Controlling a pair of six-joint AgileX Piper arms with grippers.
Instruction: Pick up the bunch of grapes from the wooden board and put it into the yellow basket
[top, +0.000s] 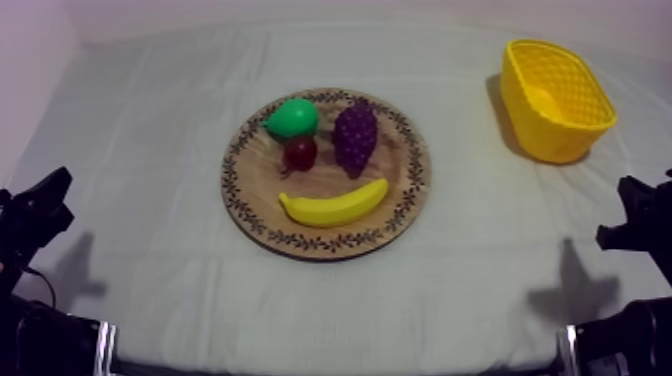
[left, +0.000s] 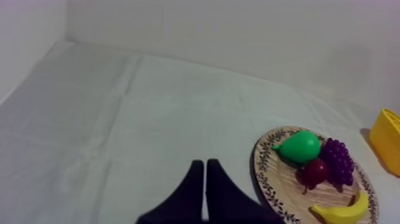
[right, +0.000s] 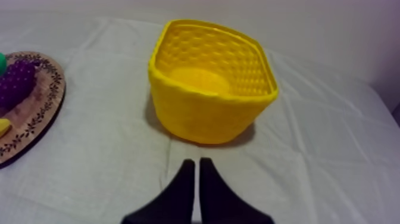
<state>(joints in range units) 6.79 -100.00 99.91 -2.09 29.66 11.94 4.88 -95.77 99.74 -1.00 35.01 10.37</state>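
Left gripper (left: 205, 164) clenched on nothing, fingers pressed together, raised over grey-white cloth (left: 119, 119) well to the left of the wooden board (left: 268, 179). Right gripper (right: 197, 162) likewise clenched on nothing, near the yellow basket (right: 202, 113). Board sits mid-table, basket upright, well apart at far right. On the board: banana (top: 335, 207) along near side, bunch of grapes (top: 355, 137) at far right, pear (top: 292, 118) at far left, small red fruit (top: 300, 152) between pear and grapes.
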